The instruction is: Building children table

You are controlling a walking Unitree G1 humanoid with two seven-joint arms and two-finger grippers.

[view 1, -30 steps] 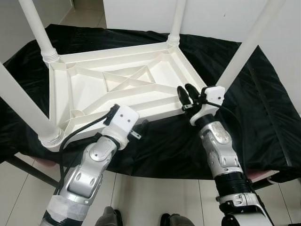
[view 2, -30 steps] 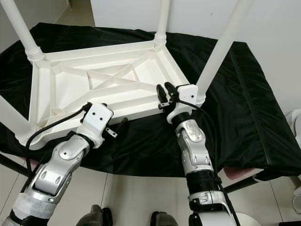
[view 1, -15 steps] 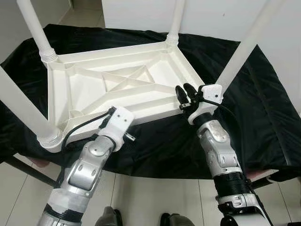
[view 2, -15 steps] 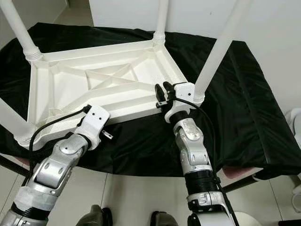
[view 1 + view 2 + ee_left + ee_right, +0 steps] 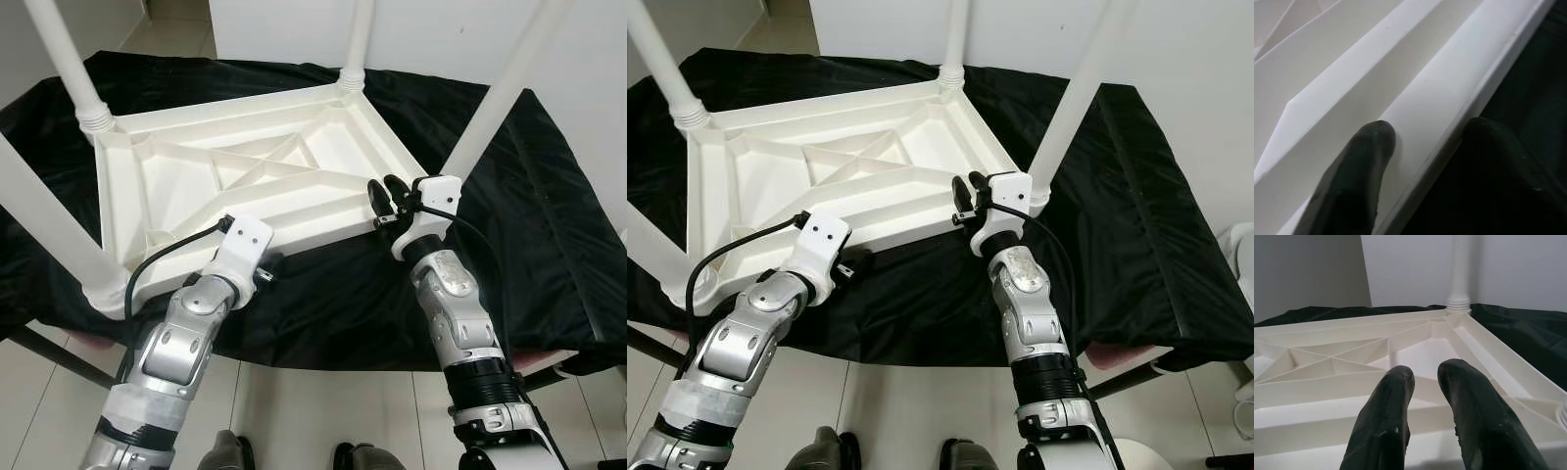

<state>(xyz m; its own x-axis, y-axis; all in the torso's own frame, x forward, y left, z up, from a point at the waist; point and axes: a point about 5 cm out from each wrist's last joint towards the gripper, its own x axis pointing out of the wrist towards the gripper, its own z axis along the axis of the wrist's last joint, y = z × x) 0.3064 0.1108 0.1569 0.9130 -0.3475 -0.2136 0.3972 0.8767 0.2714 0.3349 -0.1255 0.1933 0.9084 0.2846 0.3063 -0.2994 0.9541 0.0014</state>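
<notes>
A white plastic children's table (image 5: pixel 245 166) lies upside down on a black cloth, with its legs pointing up at the corners. My left gripper (image 5: pixel 269 269) is at the table's near rim. In the left wrist view the left gripper (image 5: pixel 1425 142) is open. One finger (image 5: pixel 1366 152) lies on the white inner side and the other over the black cloth, with the rim (image 5: pixel 1449 112) between them. My right gripper (image 5: pixel 385 193) hovers just above the near right corner, beside a leg (image 5: pixel 500 88). Its fingers (image 5: pixel 1396 396) are open, with nothing between them.
The black cloth (image 5: pixel 549 215) covers a low table whose front edge runs just below my wrists. A pale tiled floor (image 5: pixel 323 411) lies beneath. The upright legs (image 5: pixel 44 215) stand close on both sides of my arms. A white wall rises behind.
My left arm has moved down and shifted left along the near rim, and its fingers now sit at the rim. The right gripper has hardly moved. The view has shifted slightly.
</notes>
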